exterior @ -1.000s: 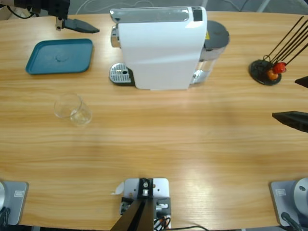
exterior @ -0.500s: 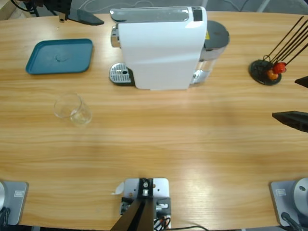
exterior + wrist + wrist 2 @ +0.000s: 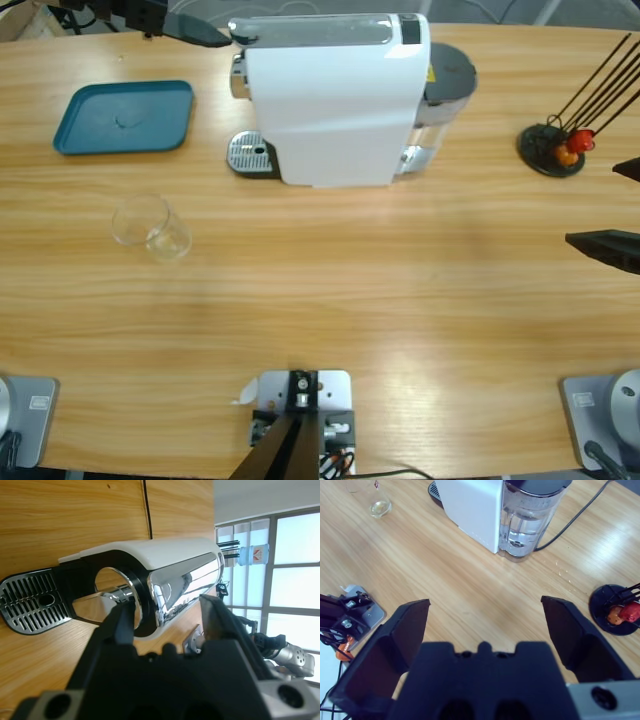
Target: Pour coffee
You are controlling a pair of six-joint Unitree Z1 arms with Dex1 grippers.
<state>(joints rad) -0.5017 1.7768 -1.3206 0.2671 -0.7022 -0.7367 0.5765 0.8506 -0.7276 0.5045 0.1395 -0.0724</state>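
Left gripper [image 3: 167,611], jaws parted, faces the white coffee machine [image 3: 335,100]; right gripper [image 3: 487,617] hangs wide open, holding nothing

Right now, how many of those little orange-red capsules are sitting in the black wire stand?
2 that I can see: an orange capsule and a red capsule beside it, both at the foot of the black wire stand on the table's far right. More may be hidden.

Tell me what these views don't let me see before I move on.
- Coffee: none made out. The glass looks clear in the high view, and the right wrist view's top edge cuts it off.
- Left hand: no view shows whether it touches the coffee machine.
- Right hand: cut off by the high view's right edge.
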